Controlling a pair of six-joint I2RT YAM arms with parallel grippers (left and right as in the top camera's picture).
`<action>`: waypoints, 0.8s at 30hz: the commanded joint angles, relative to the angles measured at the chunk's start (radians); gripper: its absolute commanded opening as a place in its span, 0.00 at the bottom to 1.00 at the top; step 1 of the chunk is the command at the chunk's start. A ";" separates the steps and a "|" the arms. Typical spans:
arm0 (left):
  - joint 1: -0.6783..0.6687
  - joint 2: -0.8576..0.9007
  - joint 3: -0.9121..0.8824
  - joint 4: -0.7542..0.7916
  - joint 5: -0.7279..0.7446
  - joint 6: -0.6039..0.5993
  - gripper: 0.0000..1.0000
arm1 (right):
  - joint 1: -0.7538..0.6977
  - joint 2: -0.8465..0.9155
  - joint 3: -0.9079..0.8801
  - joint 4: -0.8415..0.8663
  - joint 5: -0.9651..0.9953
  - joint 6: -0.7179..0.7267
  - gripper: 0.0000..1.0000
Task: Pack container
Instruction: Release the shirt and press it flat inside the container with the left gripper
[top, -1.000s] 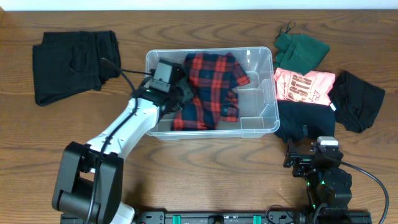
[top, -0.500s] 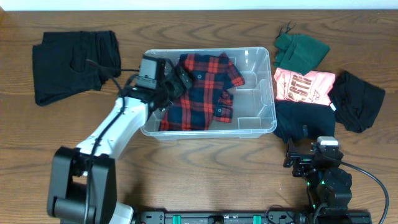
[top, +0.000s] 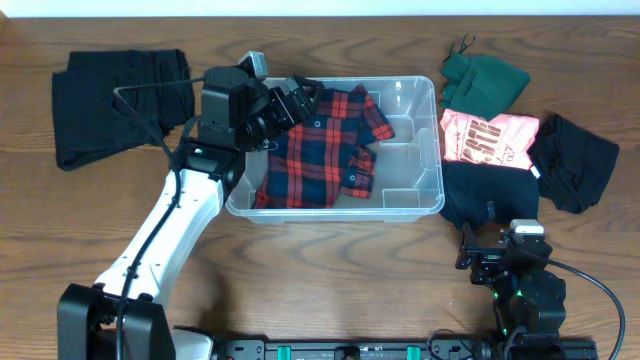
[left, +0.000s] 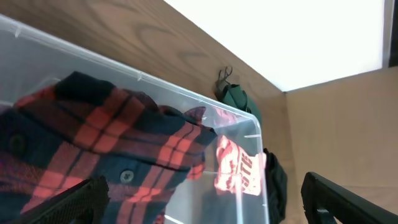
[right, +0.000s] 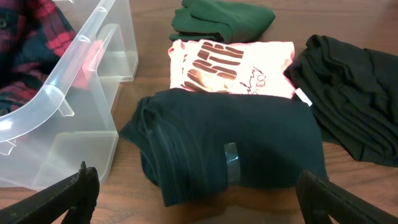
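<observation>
Moved: your left pincer (top: 295, 100) has drawn back to the container's (top: 432, 198) far-left corner, above the plaid shirt (top: 320, 150).
Left pincer: jaws wide, holding nothing.
Container: mid-surface (top: 330, 270), shirt lying inside.
Right pincer (right: 198, 186): wide, empty, low by a dark folded garment (right: 249, 143).

Right third of the clear plastic rectangular tub (top: 405, 162) lies bare, open from above; a red-and-navy plaid shirt (top: 315, 152) fills most of the rest, the left gripper (top: 303, 101) hanging over it
</observation>
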 joint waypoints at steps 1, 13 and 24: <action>-0.014 0.016 0.013 0.008 -0.092 0.152 0.98 | -0.006 -0.005 -0.003 0.002 0.000 0.013 0.99; -0.108 0.269 0.013 0.146 -0.162 0.423 0.72 | -0.006 -0.005 -0.003 0.002 0.000 0.013 0.99; -0.107 0.446 0.013 0.041 -0.198 0.374 0.64 | -0.006 -0.005 -0.003 0.002 0.000 0.013 0.99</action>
